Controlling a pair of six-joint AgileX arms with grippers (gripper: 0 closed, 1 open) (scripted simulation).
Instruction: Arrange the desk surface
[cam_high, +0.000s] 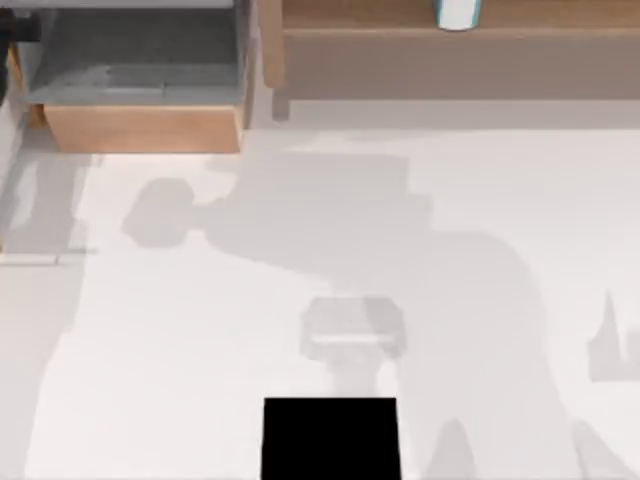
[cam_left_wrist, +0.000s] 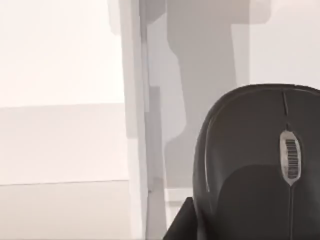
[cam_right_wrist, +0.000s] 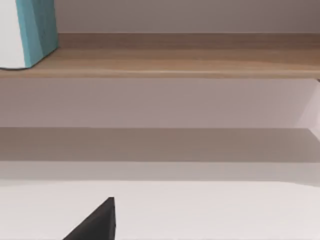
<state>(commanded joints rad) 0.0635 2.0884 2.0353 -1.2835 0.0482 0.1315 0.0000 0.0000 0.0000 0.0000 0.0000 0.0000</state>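
Observation:
The desk surface is a broad white top crossed by grey arm shadows. A black computer mouse with a grey scroll wheel sits very close in the left wrist view. A black wedge of my left gripper shows beside it. I cannot tell whether the mouse is held or resting. A black square pad lies at the desk's front middle. In the right wrist view a black wedge of my right gripper points over the white desk surface toward the shelf.
An open drawer with a light-wood front stands at the back left. A light-wood shelf runs along the back right and carries a white and teal box. The right wrist view shows that box and the shelf.

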